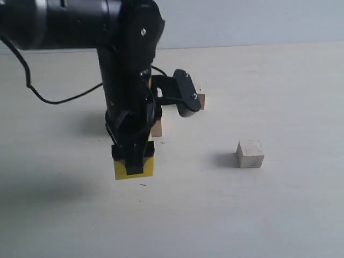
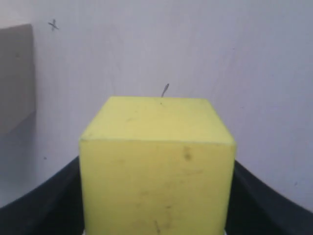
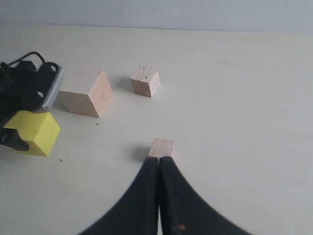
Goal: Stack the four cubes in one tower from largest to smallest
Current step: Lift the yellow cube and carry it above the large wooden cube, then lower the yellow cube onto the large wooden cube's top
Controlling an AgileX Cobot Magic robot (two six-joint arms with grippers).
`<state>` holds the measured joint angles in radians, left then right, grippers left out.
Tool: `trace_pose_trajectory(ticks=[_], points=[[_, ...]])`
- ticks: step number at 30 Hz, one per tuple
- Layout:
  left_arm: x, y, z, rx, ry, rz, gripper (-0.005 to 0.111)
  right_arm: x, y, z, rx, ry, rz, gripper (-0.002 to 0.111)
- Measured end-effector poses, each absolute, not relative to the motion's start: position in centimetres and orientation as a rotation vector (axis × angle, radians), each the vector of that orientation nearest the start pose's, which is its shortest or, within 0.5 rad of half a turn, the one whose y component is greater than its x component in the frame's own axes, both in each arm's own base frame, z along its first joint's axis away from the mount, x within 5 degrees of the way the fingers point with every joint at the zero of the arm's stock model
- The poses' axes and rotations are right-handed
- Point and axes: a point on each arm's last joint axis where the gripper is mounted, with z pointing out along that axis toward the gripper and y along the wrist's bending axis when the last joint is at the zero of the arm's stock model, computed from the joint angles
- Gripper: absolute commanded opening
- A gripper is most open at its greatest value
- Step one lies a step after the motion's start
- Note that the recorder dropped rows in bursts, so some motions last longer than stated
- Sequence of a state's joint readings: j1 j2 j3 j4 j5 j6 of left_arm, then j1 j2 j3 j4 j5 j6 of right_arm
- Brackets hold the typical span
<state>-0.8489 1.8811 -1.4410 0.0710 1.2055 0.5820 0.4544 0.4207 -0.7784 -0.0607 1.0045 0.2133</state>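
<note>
Left gripper (image 1: 134,161) clamped on yellow cube (image 1: 149,165); nothing stacked yet.

Exterior: the left gripper points straight down, jaws closed on two sides of the yellow cube. We read this top grip as chosen to leave its underside free for setting onto the wood cube (image 1: 157,129), which sits just behind the arm, half hidden. The back small cube (image 1: 201,100) peeks from behind the wrist housing; the right small cube (image 1: 250,153) stands well apart.
Left wrist: the yellow cube fills the gap, both fingers (image 2: 44,200) touching its sides. It is off the table (image 2: 220,58).
Right wrist: the right gripper (image 3: 159,164) is closed and empty, tips high above the table, probably waiting out of the way. The yellow cube is held near the wood cube, apart from it.
</note>
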Motion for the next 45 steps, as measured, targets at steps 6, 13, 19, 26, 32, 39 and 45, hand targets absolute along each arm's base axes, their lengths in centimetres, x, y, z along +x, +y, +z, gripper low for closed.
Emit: trace_pose_trajectory(ticks=[6, 13, 19, 26, 32, 39, 45], points=[[24.3, -26.1, 26.8, 2.11, 2.13, 0.149, 0.0, 4.9, 1.9, 35.3, -0.264, 2.129, 0.318, 0.0], [25.2, -25.7, 28.9, 2.12, 2.008, 0.289, 0.0, 4.9, 1.9, 35.3, -0.265, 2.129, 0.317, 0.0], [26.9, -25.4, 30.1, 2.121, 1.95, 0.295, 0.0, 4.9, 1.9, 35.3, -0.267, 2.129, 0.319, 0.0], [30.7, -24.7, 29.8, 2.057, 2.005, 0.221, 0.0, 4.9, 1.9, 35.3, -0.267, 2.129, 0.319, 0.0], [33.4, -25.1, 28.7, 1.868, 2.175, 0.137, 0.0, 4.9, 1.9, 35.3, -0.267, 2.129, 0.319, 0.0], [35.3, -26.4, 27.5, 1.567, 2.38, 0.095, 0.0, 4.9, 1.9, 35.3, -0.28, 2.126, 0.312, 0.0], [36.4, -26.4, 27.7, 1.2, 2.536, 0.123, 0.0, 4.9, 1.9, 35.3, -0.284, 2.126, 0.31, 0.0]])
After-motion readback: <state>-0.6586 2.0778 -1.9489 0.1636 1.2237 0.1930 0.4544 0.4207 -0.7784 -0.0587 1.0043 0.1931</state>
